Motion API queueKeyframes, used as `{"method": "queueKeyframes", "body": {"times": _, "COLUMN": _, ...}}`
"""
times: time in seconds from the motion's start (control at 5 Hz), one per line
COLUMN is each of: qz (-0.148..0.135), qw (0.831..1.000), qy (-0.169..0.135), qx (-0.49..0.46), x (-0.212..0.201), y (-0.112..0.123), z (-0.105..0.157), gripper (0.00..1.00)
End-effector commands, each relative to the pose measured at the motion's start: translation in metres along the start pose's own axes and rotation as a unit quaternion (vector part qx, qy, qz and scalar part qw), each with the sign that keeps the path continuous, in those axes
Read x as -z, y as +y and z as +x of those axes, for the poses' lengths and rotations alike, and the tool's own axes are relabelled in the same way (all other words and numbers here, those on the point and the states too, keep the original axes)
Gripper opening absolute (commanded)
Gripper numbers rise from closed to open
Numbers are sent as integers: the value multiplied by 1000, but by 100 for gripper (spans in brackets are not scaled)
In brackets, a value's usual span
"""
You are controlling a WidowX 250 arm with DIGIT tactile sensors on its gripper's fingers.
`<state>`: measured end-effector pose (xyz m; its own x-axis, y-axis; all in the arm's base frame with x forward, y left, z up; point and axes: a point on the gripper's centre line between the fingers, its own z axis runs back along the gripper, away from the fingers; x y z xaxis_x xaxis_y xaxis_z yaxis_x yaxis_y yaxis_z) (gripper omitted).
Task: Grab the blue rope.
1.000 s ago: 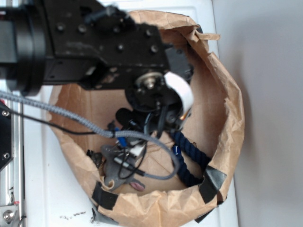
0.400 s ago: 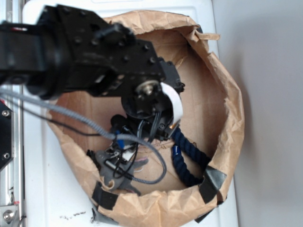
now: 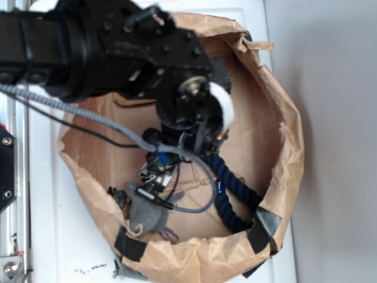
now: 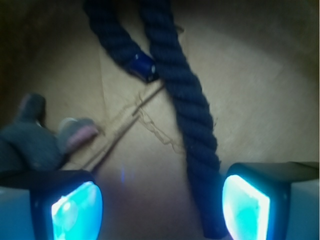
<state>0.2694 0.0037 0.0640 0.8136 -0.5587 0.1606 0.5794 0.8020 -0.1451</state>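
Lying on the floor of the crumpled brown paper bag (image 3: 290, 147), the blue rope (image 4: 187, 107) runs lengthwise away from the gripper (image 4: 161, 205), its near part just inside the right finger pad (image 4: 245, 209), off-centre between wide-open, empty jaws. 1 shiny taped end (image 4: 141, 65) sits beside the strand. A grey plush toy (image 4: 30, 140) lies left; the grey braided cable (image 3: 70, 109) crosses above.
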Motion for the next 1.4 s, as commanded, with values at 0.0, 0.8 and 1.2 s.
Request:
{"method": "queueKeyframes", "body": {"times": 0.0, "qz": 25, "qw": 999, "qy": -36, "qx": -25, "x": -37, "y": 21, "z": 20, "gripper": 100}}
{"method": "queueKeyframes", "body": {"times": 0.8, "qz": 54, "qw": 998, "qy": 6, "qx": 14, "x": 44, "y": 22, "z": 34, "gripper": 100}}
{"method": "queueKeyframes", "body": {"times": 1.2, "qz": 88, "qw": 996, "qy": 3, "qx": 11, "x": 56, "y": 16, "z": 35, "gripper": 0}}
